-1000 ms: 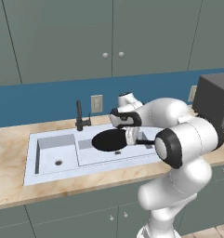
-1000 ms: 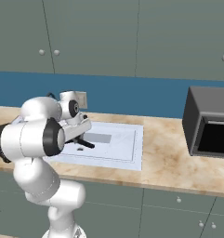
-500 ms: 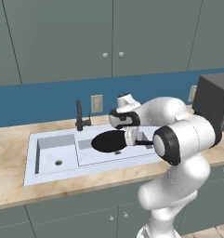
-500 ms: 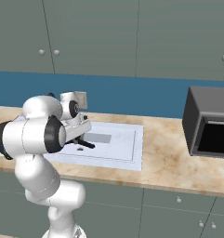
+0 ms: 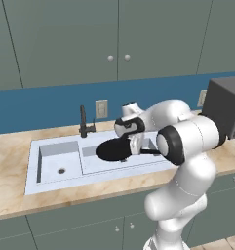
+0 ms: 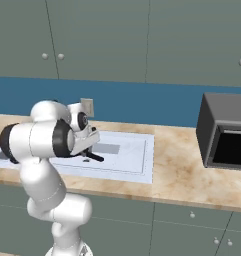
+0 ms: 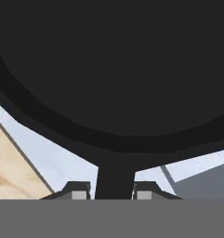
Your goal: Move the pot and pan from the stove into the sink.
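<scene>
Item 1 — wide white rectangular sink (image 5: 50, 168), set into a beige stone-patterned counter (image 5: 7, 195), with a dark curved faucet (image 5: 84, 122) at its back rim. The deep basin at the left of the left base view shows a small round drain and no contents that can be made out; beside it lies a shallower flat section.

Item 2 — flat round black frying pan (image 5: 110, 149) with a long thin straight handle (image 5: 150, 152). It is held level over the shallow section of the sink, just beside the deep basin. The long axis runs roughly along the counter: round body toward the basin and faucet, handle toward the arm. In the hand view the pan (image 7: 113, 69) has white sink surface beneath its edge.

Item 3 — two-finger gripper (image 7: 107, 191) of the white arm. Its 2 dark fingertips (image 7: 78, 190) are pinched on the pan handle, 1 on each side.

Item 4 — dark grey box-shaped microwave (image 6: 226, 131) on the counter, well apart from the sink, under grey-green wall cabinets (image 6: 142, 40).
</scene>
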{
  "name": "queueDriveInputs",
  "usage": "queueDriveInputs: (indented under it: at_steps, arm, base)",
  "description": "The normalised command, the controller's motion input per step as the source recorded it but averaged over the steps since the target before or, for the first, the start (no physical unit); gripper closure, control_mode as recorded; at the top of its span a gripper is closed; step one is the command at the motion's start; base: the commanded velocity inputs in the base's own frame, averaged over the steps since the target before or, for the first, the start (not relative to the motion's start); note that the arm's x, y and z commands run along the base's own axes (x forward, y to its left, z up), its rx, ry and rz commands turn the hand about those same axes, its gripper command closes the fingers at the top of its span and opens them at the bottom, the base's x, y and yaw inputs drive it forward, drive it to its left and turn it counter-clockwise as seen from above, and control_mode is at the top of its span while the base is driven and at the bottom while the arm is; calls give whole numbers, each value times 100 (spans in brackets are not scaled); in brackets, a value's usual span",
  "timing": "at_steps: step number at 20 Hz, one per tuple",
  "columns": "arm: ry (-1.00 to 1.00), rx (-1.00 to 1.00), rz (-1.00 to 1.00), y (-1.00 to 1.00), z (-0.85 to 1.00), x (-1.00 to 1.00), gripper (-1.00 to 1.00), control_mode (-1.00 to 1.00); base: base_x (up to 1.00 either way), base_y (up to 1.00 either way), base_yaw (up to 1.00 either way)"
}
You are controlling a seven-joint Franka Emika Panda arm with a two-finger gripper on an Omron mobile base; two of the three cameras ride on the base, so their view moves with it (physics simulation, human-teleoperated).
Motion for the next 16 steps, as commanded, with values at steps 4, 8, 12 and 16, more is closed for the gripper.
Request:
queueDriveInputs:
  at_steps: [4,8,12,16]
  arm:
    - [0,0,0,0,-22,41,100,-100]
    - [1,0,0,4,-24,42,100,-100]
    - [0,0,0,11,-23,47,100,-100]
    - [0,0,0,9,-20,42,100,-100]
  base:
    - [0,0,0]
    - [0,0,0]
    - [0,0,0]
    - [0,0,0]
